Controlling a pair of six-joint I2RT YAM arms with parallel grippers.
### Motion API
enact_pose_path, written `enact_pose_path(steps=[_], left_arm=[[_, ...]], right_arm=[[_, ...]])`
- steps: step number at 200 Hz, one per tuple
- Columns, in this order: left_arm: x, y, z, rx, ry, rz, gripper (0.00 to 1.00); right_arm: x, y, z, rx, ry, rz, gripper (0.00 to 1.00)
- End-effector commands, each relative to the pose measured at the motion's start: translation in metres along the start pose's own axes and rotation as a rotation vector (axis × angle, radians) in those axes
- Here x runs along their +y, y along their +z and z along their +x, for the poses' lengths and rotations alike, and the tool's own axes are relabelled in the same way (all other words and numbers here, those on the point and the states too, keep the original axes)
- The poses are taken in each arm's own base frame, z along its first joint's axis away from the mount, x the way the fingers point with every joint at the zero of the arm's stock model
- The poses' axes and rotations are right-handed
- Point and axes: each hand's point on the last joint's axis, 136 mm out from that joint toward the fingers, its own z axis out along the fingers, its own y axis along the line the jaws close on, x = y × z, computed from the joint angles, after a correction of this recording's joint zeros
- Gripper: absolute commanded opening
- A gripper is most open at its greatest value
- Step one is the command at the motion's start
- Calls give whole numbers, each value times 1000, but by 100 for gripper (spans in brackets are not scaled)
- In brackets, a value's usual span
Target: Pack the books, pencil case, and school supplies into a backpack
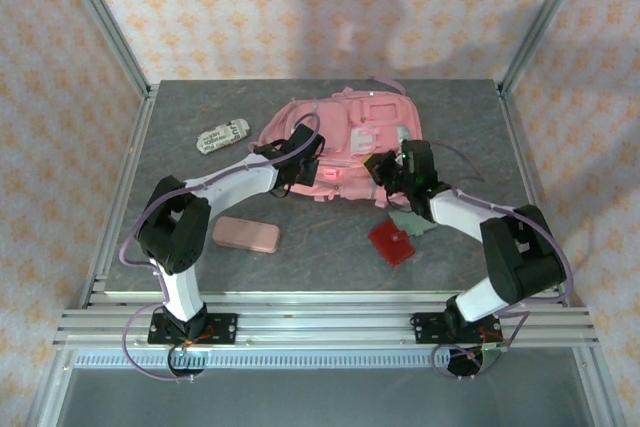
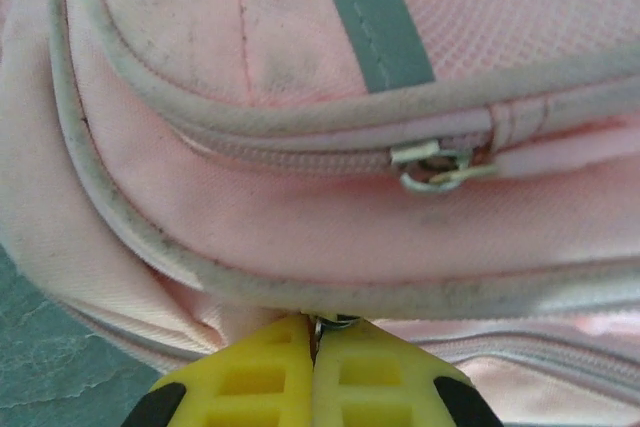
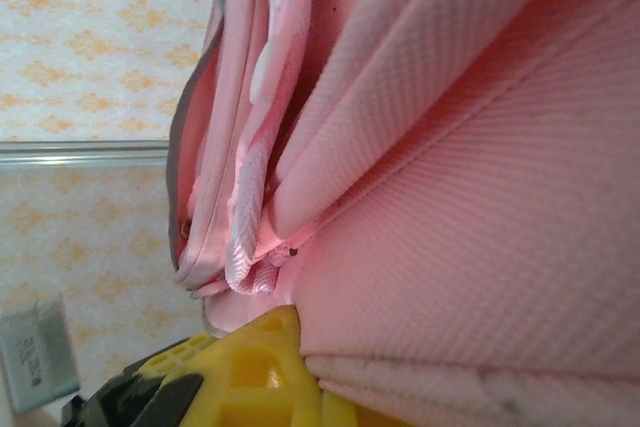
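Pink backpack [image 1: 340, 127] lies between both arms: left gripper [image 1: 300, 152] pinches its zip pull [image 2: 338, 323], right gripper [image 1: 397, 169] squeezes its right side.

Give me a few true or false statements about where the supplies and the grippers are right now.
1. The red pad lies on the table, outside the backpack. True.
2. The left gripper is wide open. False: it is shut, pinching at the backpack's edge.
3. The right gripper is at the backpack too. True.
4. The grey-green card rests on top of the backpack. False: it lies on the table next to the red pad.
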Motion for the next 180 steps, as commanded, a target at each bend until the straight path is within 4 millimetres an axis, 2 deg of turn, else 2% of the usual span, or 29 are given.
enact_pose_path(steps=[1,18,38,59,74,77,85,104,123,145,180], left_arm=[[-8,-10,9,45,50,40,0],[-39,-12,14,65,82,132,0],[-64,-13,11,61,90,197,0],[-83,-11,4,59,92,251,0],[-95,-17,-6,45,100,281,0],[-97,-10,-1,64,110,278,0],[-102,-10,-3,63,121,282,0],[-114,-12,-5,61,131,310,0],[-119,-12,-4,65,142,311,0],[-117,-13,-1,64,154,286,0],[-97,-12,7,62,170,195,0]], right_arm=[[-11,0,-45,-119,-55,110,0],[-14,6,-50,-107,-73,156,0],[-9,10,-41,-39,-49,154,29],[-1,7,-23,29,-5,118,42],[5,1,-9,62,8,110,47],[5,0,-6,68,12,113,47],[4,-2,1,84,25,125,52],[4,-2,19,139,57,102,52],[5,3,25,146,78,88,52],[1,16,23,142,106,93,52],[-11,41,4,84,130,132,44]])
